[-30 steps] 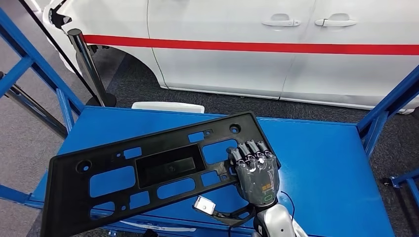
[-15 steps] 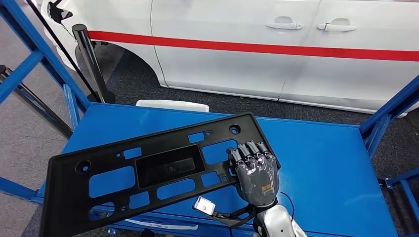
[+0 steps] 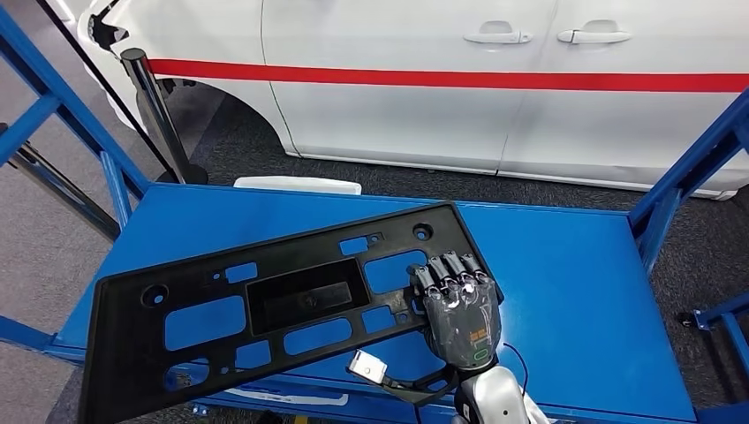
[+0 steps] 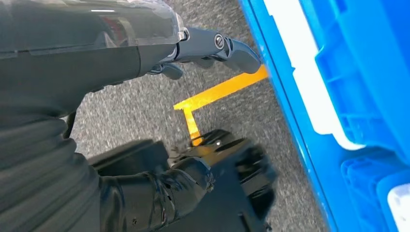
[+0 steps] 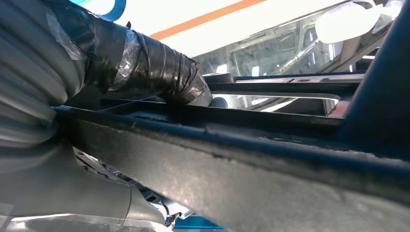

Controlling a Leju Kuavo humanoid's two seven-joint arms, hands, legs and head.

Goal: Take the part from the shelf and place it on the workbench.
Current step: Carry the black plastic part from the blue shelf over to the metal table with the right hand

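The part is a long black plastic panel [image 3: 305, 296] with several cut-outs. It hangs tilted over the blue workbench [image 3: 565, 300], its left end past the bench's front left corner. My right hand [image 3: 459, 309] grips the panel's right end, with its fingers lying across the top face. In the right wrist view the panel's rim [image 5: 241, 183] runs close across the picture, with a taped finger [image 5: 145, 63] wrapped over it. My left hand [image 4: 121, 63] hangs beside the bench over the grey floor and holds nothing, its thumb [image 4: 217, 43] stretched away from the fingers.
A white car [image 3: 495, 88] with a red stripe stands just behind the bench. Blue frame posts rise at the bench's left [image 3: 53, 106] and right [image 3: 698, 168]. A black stanchion [image 3: 155, 115] stands at the back left. Blue crates [image 4: 358, 72] and yellow floor tape [image 4: 217, 94] lie near my left hand.
The camera has shifted a little, so the whole scene slides. My right hand and the panel keep nearly the same place over the bench.
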